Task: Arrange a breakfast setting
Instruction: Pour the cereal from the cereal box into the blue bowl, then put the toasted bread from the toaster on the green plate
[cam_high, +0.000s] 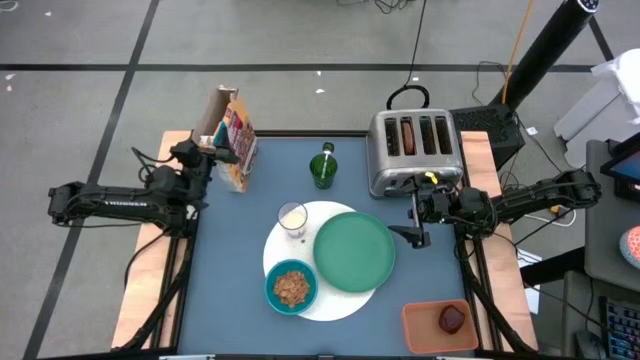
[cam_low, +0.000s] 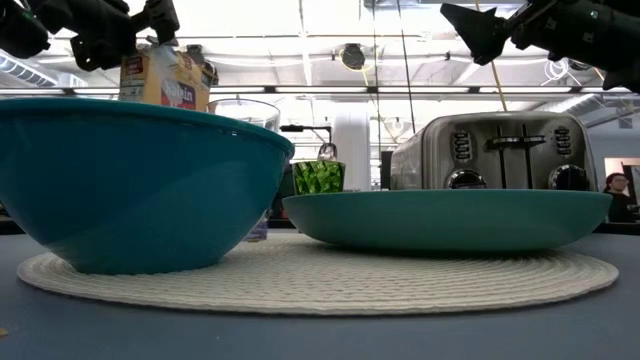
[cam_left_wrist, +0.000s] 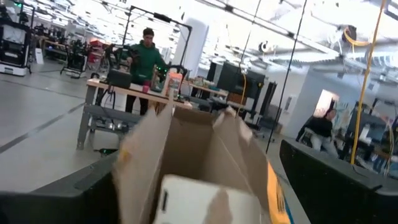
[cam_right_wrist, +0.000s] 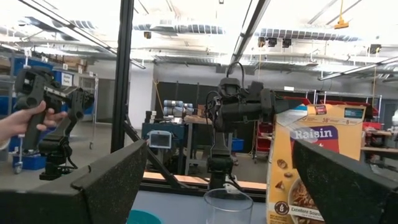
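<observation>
Blue table: white woven disc, green plate, cereal-filled teal bowl; both fingers wide, empty.

Overhead, table-level and wrist cameras share the cereal box.

Bright overhead ceiling lights glare in the low view; the left wrist view is motion-blurred.
</observation>
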